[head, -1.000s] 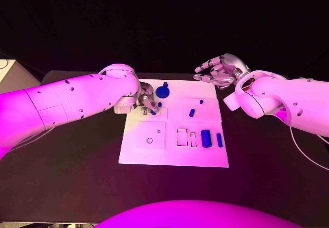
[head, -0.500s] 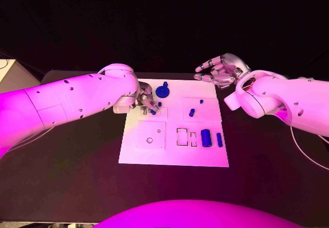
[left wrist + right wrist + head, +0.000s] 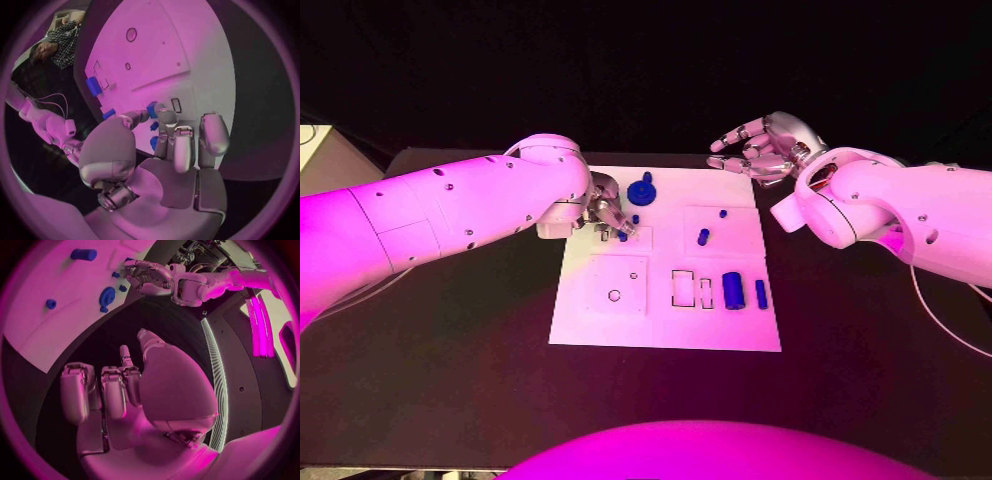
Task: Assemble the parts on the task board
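Left silver hand (image 3: pixel 606 215) is down at the far-left corner of the white rectangular task board (image 3: pixel 661 335), fingers bunched around small blue pegs (image 3: pixel 152 126); can't tell if it's actually gripping one. Round blue gear piece (image 3: pixel 642 192) sits just beside it. I reckon next is seating a peg. Right silver hand (image 3: pixel 762 150) hovers off the counter, half curled, holding nothing

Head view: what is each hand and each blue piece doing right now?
Left hand: fingers down on the board's far left part, by small blue pieces; cannot tell if it holds one.
Right hand: lifted past the board's far right corner, fingers curled, holding nothing.
Board: flat on the table.
Round blue piece: on the board, near the left hand.
Big blue cylinder: lying on the board.
Thin blue peg: lying beside the cylinder.
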You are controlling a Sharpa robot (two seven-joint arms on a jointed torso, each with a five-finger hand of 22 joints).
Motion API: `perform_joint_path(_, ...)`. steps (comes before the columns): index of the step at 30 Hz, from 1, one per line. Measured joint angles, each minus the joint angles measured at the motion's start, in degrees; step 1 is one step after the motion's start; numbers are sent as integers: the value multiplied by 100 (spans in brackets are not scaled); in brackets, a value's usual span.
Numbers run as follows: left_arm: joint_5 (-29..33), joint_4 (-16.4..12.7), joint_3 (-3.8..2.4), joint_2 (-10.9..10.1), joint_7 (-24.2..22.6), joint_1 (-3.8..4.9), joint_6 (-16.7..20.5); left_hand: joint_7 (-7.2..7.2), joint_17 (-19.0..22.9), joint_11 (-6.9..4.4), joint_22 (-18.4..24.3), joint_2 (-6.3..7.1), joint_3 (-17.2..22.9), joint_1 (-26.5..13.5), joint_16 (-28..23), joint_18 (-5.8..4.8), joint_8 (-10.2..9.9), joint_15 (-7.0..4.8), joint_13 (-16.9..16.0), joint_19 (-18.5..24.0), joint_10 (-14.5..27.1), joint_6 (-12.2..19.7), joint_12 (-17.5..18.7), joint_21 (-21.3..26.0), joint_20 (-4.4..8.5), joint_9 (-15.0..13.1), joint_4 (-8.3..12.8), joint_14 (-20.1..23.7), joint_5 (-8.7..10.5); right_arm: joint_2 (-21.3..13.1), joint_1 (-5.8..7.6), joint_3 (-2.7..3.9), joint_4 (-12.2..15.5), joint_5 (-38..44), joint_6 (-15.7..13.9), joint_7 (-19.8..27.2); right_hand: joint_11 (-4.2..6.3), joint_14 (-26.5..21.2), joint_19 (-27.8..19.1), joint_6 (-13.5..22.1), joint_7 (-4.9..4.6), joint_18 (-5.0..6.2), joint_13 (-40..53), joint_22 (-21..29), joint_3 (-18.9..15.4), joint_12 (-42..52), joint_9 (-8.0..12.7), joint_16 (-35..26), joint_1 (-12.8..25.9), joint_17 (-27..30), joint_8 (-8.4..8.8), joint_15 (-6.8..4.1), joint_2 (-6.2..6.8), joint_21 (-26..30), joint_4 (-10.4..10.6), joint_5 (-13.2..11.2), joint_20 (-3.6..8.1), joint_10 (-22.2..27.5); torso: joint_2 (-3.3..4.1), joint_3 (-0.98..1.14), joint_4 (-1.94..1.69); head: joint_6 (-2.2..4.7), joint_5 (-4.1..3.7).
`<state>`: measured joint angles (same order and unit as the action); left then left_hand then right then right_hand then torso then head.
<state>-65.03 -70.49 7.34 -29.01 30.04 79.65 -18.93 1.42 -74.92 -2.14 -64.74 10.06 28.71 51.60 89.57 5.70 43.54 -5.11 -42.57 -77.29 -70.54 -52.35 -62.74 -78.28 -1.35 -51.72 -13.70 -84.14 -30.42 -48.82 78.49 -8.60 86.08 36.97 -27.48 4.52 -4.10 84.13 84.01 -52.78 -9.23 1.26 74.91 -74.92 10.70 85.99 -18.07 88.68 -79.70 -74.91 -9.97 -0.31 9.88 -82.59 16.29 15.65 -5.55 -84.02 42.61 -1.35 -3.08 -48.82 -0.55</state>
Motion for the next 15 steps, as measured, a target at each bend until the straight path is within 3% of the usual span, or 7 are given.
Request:
perform_joint_path(5, 0, 4, 0, 1, -3, 0, 1, -2, 0, 0, 0, 1, -233, 114, 0, 0, -36, 0, 3, 0, 0, -2, 0, 0, 0, 5, -189, 0, 402, -3, 0, 0, 2, 0, 2, 0, 0, 0, 0, 0, 0, 0, 0, 0, 0, 0, 0, 0, 0, 0, 0, 0, 0, 0, 0, 0, 0, 0, -1, -2, 1, -3, 0)
perform_joint_path(10, 0, 8, 0, 2, -6, -1, 1, -10, 0, 0, 0, 5, -366, 118, 0, 0, -37, 0, 11, 0, 0, -10, -27, 23, 0, 12, -290, 0, 651, -3, 0, 0, 3, 0, 6, 0, 0, 0, 0, 0, 0, 0, 0, 1, 0, 0, 0, 0, 0, 0, 0, 0, 0, 0, 0, 0, 0, 0, -1, -3, 0, -3, -8)
perform_joint_path(15, -2, 9, 0, 2, -6, -1, 0, -11, 0, 0, 0, -16, -390, 139, 0, 0, -37, 0, 10, 0, 0, -11, -27, 23, 0, 12, -281, 0, 712, -5, 0, 0, 4, 0, 12, 0, 0, 0, 0, 0, 0, 0, 0, 1, 0, 0, 0, 0, 0, 0, 0, 0, 0, 0, 0, 0, 0, 0, -1, -4, 1, -3, -9)
